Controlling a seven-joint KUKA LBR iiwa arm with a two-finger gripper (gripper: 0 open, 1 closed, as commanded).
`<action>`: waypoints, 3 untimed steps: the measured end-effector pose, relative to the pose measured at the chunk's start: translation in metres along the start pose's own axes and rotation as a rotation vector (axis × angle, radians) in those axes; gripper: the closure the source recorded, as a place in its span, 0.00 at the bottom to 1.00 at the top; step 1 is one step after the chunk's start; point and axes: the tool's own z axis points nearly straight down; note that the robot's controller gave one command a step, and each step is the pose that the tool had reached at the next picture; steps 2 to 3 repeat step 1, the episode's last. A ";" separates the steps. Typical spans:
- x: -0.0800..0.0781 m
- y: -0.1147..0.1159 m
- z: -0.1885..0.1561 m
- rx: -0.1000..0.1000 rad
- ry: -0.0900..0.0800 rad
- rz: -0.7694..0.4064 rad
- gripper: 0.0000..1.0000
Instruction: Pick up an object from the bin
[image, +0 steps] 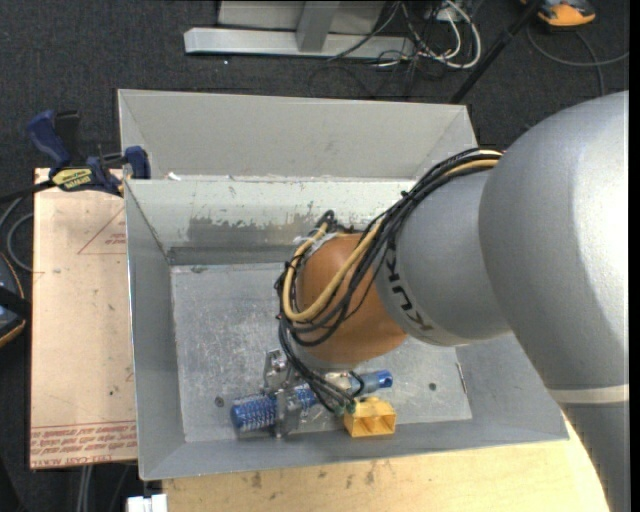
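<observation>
My gripper (283, 388) is low over the bin floor near the front wall, a little left of the middle. A blue ribbed, brush-like thing (254, 413) lies right at its left side, and part of it runs under the gripper. To the right, close by, sits a yellow block (370, 419) against the front wall. A small blue cylinder (376, 380) pokes out just above the block.
The large grey arm comes in from the right with its orange cover and looped cables, hiding the middle and right of the bin. Bare scuffed floor shows on the left and toward the back wall.
</observation>
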 end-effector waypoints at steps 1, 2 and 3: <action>-0.004 0.019 -0.127 0.001 0.016 -0.047 1.00; -0.004 0.019 -0.127 0.001 0.016 -0.047 1.00; -0.004 0.019 -0.127 0.001 0.016 -0.047 1.00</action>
